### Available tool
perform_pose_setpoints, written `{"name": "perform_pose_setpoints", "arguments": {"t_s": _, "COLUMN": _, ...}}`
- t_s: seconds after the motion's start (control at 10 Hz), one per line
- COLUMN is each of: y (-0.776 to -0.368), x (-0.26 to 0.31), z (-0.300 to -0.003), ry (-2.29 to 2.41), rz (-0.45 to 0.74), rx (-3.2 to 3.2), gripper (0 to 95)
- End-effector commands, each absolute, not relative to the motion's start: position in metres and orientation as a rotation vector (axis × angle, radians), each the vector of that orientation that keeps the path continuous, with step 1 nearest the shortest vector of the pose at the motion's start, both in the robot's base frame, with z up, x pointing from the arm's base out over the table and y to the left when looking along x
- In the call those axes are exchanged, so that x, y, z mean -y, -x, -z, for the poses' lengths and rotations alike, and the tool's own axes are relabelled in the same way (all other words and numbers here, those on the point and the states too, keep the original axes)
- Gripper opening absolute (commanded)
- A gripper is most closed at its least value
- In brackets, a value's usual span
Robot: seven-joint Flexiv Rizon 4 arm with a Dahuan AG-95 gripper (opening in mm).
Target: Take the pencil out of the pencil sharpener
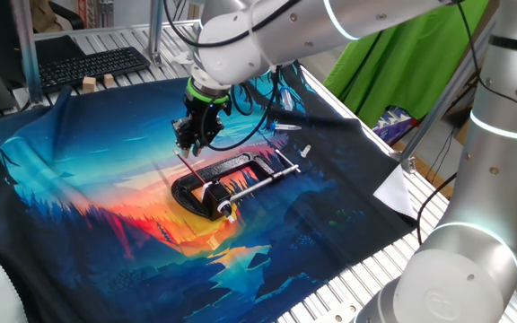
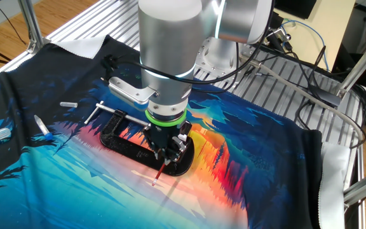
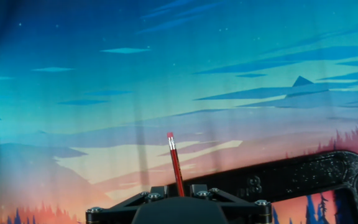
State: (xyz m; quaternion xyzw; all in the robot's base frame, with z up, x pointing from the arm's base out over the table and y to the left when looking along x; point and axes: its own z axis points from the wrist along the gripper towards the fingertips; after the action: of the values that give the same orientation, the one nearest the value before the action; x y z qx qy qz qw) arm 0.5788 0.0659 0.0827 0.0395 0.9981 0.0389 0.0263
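Observation:
My gripper (image 1: 194, 145) (image 2: 168, 154) (image 3: 179, 190) is not holding the pencil (image 3: 175, 160), a thin dark red stick. Its eraser end points away from the fingers and hangs free just above the cloth. The pencil also shows in one fixed view (image 1: 191, 172) and in the other fixed view (image 2: 161, 172). Its other end is in the black block at the clamp. The black clamp-like object (image 1: 232, 170) (image 2: 122, 138) (image 3: 303, 174) with a silver rod (image 1: 257, 182) lies on the cloth right under and beside the gripper. I cannot make out a separate sharpener. The pencil's free end touches nothing.
A colourful landscape cloth (image 1: 79, 215) covers the table. Small white pieces (image 1: 305, 150) (image 2: 43, 127) lie near the clamp. A keyboard (image 1: 92, 65) and wooden blocks (image 1: 97, 83) are at the back. Cables (image 2: 310, 95) and green fabric (image 1: 411, 63) lie off the cloth.

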Motion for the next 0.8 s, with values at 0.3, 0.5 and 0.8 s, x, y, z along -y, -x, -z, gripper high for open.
{"name": "perform_pose_setpoints", "arguments": {"t_s": 0.3, "y": -0.5789, "x": -0.0665, "z": -0.0831, "ry": -0.119, "rz": -0.127, "rx": -3.084, "gripper": 19.0}}
{"name": "perform_pose_setpoints", "arguments": {"t_s": 0.5, "y": -0.5788, "x": -0.0666, "z": -0.0829, "ry": -0.116, "rz": -0.127, "rx": -3.085, "gripper": 19.0}}
{"name": "perform_pose_setpoints", "arguments": {"t_s": 0.8, "y": -0.5781, "x": -0.0667, "z": -0.0825, "ry": -0.119, "rz": -0.131, "rx": -3.085, "gripper": 19.0}}
